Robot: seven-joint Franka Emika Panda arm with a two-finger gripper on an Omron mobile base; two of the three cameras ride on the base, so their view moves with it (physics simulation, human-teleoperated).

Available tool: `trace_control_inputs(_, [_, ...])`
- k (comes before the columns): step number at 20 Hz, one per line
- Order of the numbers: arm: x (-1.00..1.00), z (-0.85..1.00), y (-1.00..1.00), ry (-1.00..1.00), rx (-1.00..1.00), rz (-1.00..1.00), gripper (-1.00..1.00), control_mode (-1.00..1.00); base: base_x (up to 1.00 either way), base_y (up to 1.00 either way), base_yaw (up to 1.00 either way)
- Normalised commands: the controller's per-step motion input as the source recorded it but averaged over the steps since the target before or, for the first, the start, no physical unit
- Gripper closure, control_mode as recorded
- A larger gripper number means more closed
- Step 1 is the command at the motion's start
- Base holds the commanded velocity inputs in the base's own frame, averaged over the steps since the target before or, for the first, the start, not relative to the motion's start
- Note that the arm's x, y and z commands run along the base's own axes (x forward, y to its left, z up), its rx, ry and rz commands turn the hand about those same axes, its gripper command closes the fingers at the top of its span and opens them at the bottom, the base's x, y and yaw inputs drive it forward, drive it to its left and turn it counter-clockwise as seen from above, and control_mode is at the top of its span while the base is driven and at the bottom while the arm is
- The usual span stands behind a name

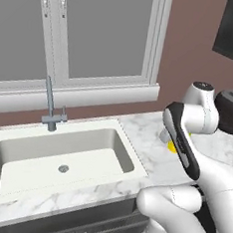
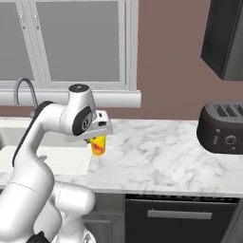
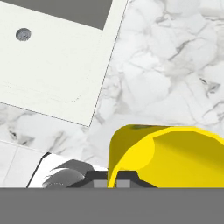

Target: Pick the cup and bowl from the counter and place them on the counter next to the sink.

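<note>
White arm rises from lower left of right base view, elbow bent high, forearm reaching right to mid-frame. Claw (image 2: pixel 98 140) points down, closed on cup (image 2: pixel 98 144). Left base view: forearm at right of frame, dark-striped link angled down.

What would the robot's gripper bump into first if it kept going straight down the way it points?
Probably the counter. The gripper points down and holds the cup just right of the sink. In the hand view, marble lies under the cup, so the cup's bottom would likely touch it first. How high it hangs is hard to tell.
</note>
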Motion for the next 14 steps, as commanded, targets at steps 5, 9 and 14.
trace_control_inputs(5, [0.76,0.00,0.07,0.02,0.00,0.00,1.00,-1.00,0.00,0.00,0.00])
trace_control_inputs(9, [0.59,-0.15,0.17,0.00,0.00,0.00,1.00,-1.00,0.00,0.00,0.00])
trace_control_inputs(14, [0.36,-0.43,0.23,-0.01,0.00,-0.01,1.00,-1.00,0.00,0.00,0.00])
